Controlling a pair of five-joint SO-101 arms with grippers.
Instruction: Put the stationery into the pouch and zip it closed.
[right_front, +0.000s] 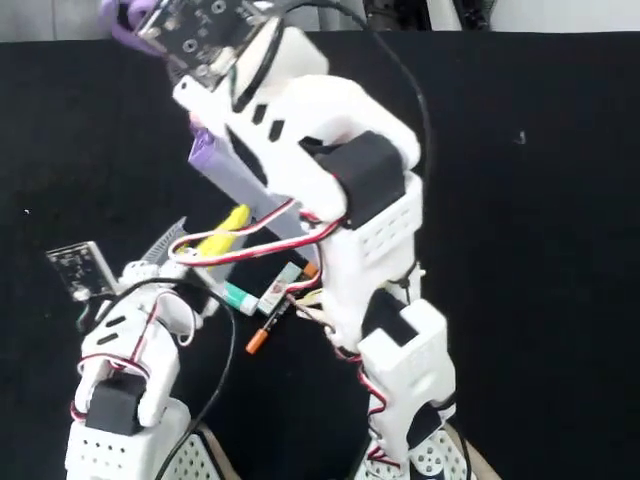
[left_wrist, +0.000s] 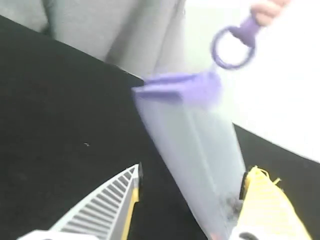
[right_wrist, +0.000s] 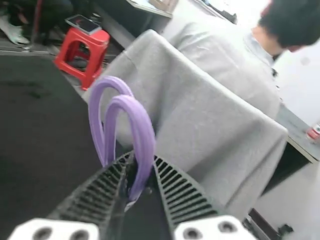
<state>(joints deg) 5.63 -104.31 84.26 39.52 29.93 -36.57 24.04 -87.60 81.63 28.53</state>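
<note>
Tabletop in black cloth (right_front: 520, 250) spans the high view. Translucent grey pouch with purple top band (left_wrist: 195, 150) hangs tilted over it, top end up toward the far left corner. Its low end sits at the left gripper (left_wrist: 195, 171).

Right gripper (right_wrist: 142, 161) is at that raised end. Its black ribbed fingers (right_wrist: 100, 187) are clamped narrow on the purple loop pull (right_wrist: 142, 135).

Left gripper is spread wide with the pouch just beyond its 2 fingers. The pouch is nearer the yellow finger (left_wrist: 267, 205) than the grey ribbed finger (left_wrist: 112, 202).

Stationery is outside the pouch, on the cloth just beside left gripper: green-and-white stick (right_front: 240, 297), orange-capped marker (right_front: 258, 338).
</note>
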